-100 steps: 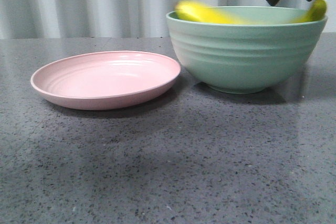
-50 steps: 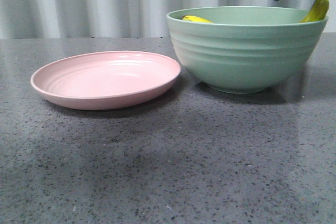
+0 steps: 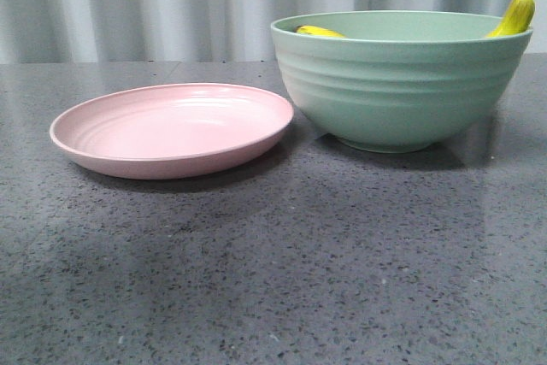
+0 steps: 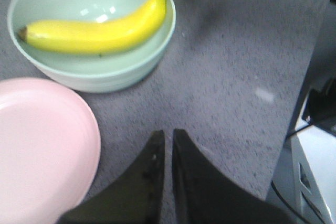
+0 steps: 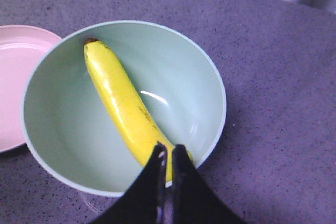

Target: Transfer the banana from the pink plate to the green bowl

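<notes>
Nearest on the grey counter (image 3: 282,279) the pink plate (image 3: 171,130) sits bare, and beyond it to the right the banana (image 5: 123,106) has settled across the green bowl (image 3: 402,83), my right end effector (image 5: 168,153) now lifted clear with its fingers closed on nothing, so the transfer looks finished.

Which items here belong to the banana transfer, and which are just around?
Job items:
banana, lying in the bowl
green bowl
pink plate, nothing on it

Just around:
grey speckled table
pale curtain behind
No other loose objects visible.
</notes>
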Available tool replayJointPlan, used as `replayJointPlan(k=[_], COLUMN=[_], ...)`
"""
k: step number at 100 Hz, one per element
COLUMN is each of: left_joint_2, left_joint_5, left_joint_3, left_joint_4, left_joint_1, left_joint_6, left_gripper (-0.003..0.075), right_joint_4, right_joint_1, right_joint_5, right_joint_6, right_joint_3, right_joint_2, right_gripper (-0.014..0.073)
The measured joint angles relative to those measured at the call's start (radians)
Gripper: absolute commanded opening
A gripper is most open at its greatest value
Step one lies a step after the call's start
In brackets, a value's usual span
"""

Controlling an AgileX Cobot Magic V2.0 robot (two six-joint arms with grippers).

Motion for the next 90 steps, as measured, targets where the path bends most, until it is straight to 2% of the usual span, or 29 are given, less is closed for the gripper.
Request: replayJointPlan(k=[26, 51, 73, 90], left_joint_2=[-0.177, -0.4, -0.572, -0.675], left_joint_5=[-0.23, -0.507, -0.65, -0.715], left_joint_3=[0.176, 0.461, 0.712, 0.837], left_joint_4=[0.012, 0.012, 0.012, 0.012], left_joint_1=[0.0, 0.0, 0.0, 0.0], left_joint_6=[0.0, 0.0, 0.0, 0.0], left_gripper=[-0.0019, -0.0019, -0.0019, -0.0019], right_joint_4=[-0.002, -0.019, -0.02, -0.05], right_joint_1=[0.0, 0.0, 0.0, 0.0], right_joint_5=[-0.193, -0.304, -0.397, -0.432], right_joint_6=[0.004, 0.006, 0.008, 0.008], right_joint_3=[0.268, 0.448, 0.582, 0.651], right_joint_2=[-0.315, -0.546, -0.734, -0.877], right_gripper=[-0.008, -0.008, -0.0079, -0.0079])
